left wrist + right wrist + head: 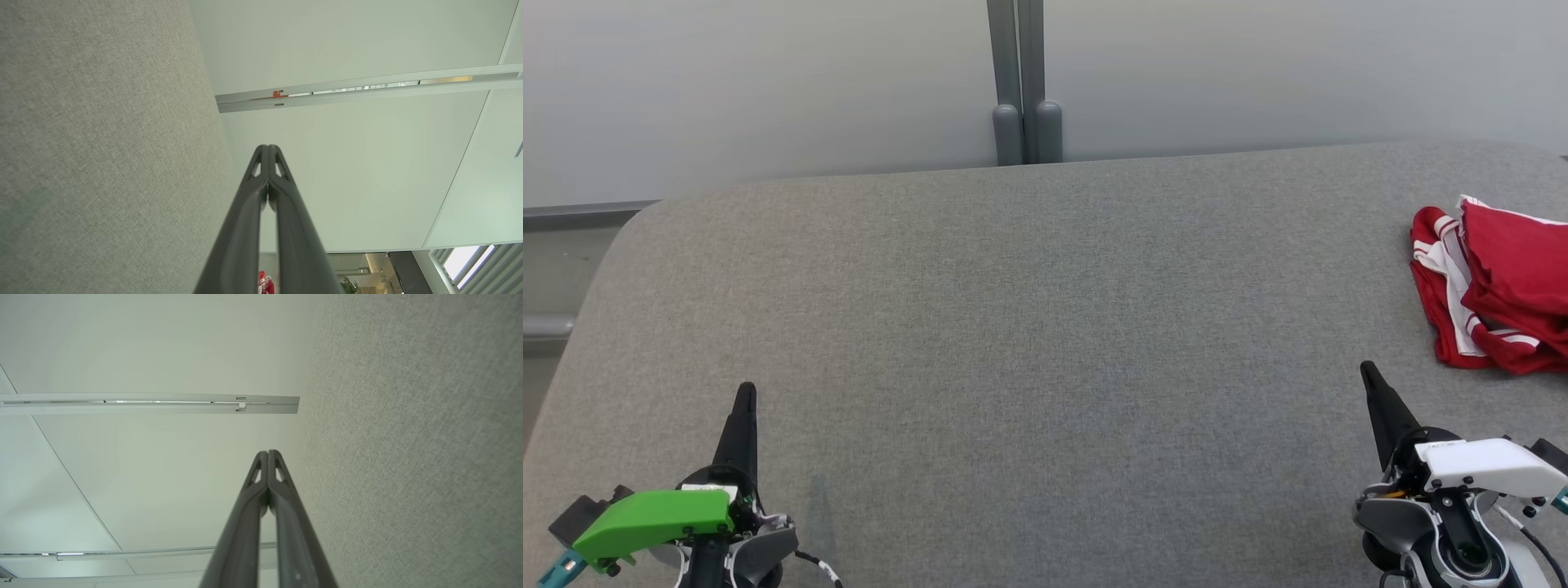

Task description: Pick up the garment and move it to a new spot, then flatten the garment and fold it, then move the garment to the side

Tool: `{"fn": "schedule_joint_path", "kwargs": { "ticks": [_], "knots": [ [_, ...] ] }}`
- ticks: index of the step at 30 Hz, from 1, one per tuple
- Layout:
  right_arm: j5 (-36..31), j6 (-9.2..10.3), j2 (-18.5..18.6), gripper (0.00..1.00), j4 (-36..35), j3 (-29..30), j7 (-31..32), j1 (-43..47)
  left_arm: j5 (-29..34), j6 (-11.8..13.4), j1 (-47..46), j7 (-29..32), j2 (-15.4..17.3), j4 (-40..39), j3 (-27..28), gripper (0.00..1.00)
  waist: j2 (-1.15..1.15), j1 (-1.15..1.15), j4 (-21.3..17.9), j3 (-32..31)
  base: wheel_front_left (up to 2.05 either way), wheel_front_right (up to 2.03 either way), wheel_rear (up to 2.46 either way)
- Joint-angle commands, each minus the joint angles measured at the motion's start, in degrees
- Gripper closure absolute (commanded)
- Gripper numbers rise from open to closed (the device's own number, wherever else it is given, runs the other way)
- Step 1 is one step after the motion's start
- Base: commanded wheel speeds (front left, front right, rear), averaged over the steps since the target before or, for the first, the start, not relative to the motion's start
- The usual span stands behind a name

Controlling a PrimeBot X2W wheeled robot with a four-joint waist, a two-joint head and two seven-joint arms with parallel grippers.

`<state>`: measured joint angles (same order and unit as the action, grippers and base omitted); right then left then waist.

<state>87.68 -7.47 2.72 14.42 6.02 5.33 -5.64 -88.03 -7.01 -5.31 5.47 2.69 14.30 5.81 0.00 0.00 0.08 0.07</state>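
The head view shows the red garment [1503, 286] with white stripes. It lies folded in a stack on the grey table [1045, 327]. It is just ahead of the right gripper [1368, 371] and a little to its right, near it but not touching. It is far off to the right of the left gripper [745, 392].

Both grippers hang over the table, each with its two fingers pressed together and nothing between them. The left wrist view shows this up close: the dark fingers [241, 228] meet at the tip. Low down, between them, is a tiny bit of red. The right wrist view shows its fingers [294, 539] touching too, with grey cloth on one side and a pale wall [143, 477] on the other.
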Motion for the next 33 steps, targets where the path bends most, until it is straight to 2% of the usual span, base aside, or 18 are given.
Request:
{"fn": "schedule_joint_path", "kwargs": {
  "ticks": [1,11,33],
  "knots": [
    [1.2,-0.04,0.3,1.00,-0.5,0.2,0.4,-0.8,-1.1,-0.3,-0.9,0.3,0.3,-0.2,0.4,1.00,0.00,0.00,0.0,0.0,0.00,0.00,0.00],
    [4.9,-0.04,0.3,1.00,-0.6,0.6,1.4,-0.8,-4.6,-0.7,-1.4,1.2,0.3,-0.3,0.9,1.00,0.00,0.00,-0.1,0.1,0.00,0.00,0.00],
    [4.9,-0.04,0.3,1.00,-0.6,0.6,1.4,-0.8,-4.4,-0.7,-1.3,1.3,0.3,-0.3,0.9,1.00,0.00,0.00,-0.1,0.1,0.00,0.00,0.00]
  ]
}}
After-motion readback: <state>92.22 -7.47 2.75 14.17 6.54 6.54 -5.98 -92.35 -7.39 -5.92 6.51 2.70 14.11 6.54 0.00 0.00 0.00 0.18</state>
